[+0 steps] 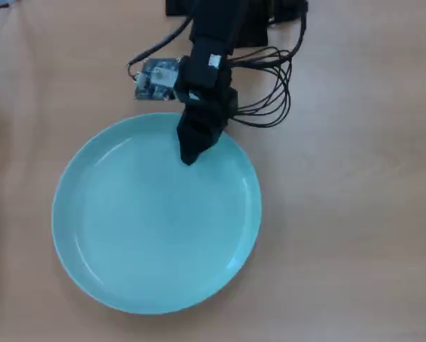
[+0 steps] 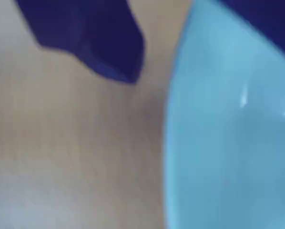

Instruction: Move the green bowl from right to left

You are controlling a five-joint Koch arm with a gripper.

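Green bowl (image 1: 156,221) rim between parted jaws of gripper (image 1: 190,155).

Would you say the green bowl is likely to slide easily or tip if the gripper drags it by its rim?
The green bowl looks glossy and rigid, so it would probably slide readily on the smooth wooden table. Being wide and shallow, it seems unlikely to tip. Its slick rim might slip from the narrow gripper.

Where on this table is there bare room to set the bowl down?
Bare table right of the green bowl, and a narrower strip along its left. Crowded at top centre: the gripper, cables and a small circuit board.
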